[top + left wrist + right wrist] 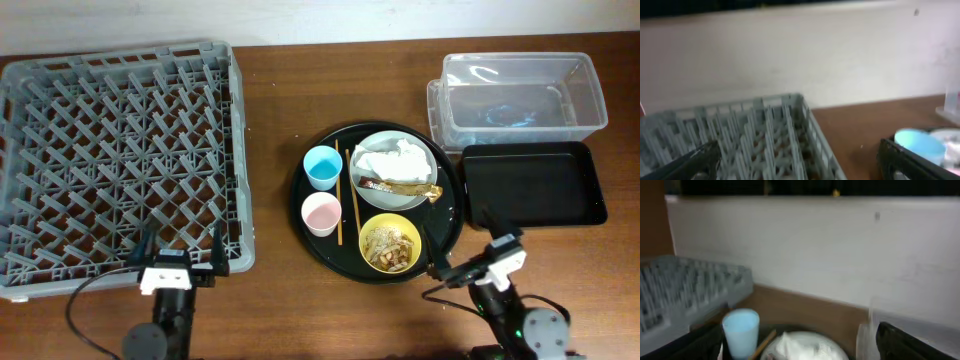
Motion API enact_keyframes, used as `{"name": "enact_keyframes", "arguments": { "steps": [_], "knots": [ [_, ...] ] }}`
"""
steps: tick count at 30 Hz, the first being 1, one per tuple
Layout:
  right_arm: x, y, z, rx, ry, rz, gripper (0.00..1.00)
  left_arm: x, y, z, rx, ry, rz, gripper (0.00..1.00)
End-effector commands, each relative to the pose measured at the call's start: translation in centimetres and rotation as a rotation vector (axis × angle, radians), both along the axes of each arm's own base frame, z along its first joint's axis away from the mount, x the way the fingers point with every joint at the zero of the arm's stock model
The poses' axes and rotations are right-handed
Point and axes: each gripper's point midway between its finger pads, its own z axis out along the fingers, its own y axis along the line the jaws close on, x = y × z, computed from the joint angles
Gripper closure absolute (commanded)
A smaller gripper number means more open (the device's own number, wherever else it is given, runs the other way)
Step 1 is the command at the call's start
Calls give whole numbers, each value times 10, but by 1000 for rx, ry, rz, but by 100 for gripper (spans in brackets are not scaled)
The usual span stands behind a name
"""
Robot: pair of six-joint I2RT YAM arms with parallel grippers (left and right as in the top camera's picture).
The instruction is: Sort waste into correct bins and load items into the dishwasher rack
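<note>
The grey dishwasher rack (120, 150) fills the left of the table. On a round black tray (440, 225) sit a grey plate (400, 201) holding white tissue (395, 158) and a brown-gold wrapper (400, 186), a light-blue cup (322, 166), a pink cup (321, 213), chopsticks (346, 195) and a yellow bowl (397, 220) of food scraps (390, 248). My left gripper (180, 250) is open and empty at the rack's front edge. My right gripper (465, 255) is open and empty, just front right of the bowl.
A clear tub (520, 95) stands at the back right, with a shallow black rectangular tray (530, 185) in front of it. The left wrist view shows the rack (755, 135) and the blue cup (917, 142). The right wrist view shows the blue cup (741, 330) and the tissue (800, 347).
</note>
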Motion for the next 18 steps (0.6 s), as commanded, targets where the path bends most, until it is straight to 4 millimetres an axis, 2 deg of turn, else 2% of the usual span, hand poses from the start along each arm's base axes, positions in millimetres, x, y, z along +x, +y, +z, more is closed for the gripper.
{"name": "enact_keyframes", "arguments": {
  "steps": [1, 4, 8, 11, 13, 16, 18],
  "knots": [
    [-21, 5, 54, -4, -96, 35, 1, -15, -4, 62, 24, -129, -17, 1],
    [-29, 5, 75, -4, -98, 36, 2, -17, -4, 89, 24, -123, -17, 1],
    [-26, 5, 92, -10, 26, 36, 2, 2, -3, 111, 21, 25, -19, 1],
    [-12, 11, 108, -63, 152, 66, 2, 29, -3, 137, 17, 168, -21, 1],
    [3, 12, 113, -80, 274, 69, 1, 46, -3, 146, 15, 274, -22, 1],
    [26, 14, 115, -85, 459, 76, 2, 73, -3, 149, 10, 449, -24, 1],
    [50, 16, 114, -88, 612, 86, 1, 97, -2, 141, 6, 607, -25, 1]
  ]
}}
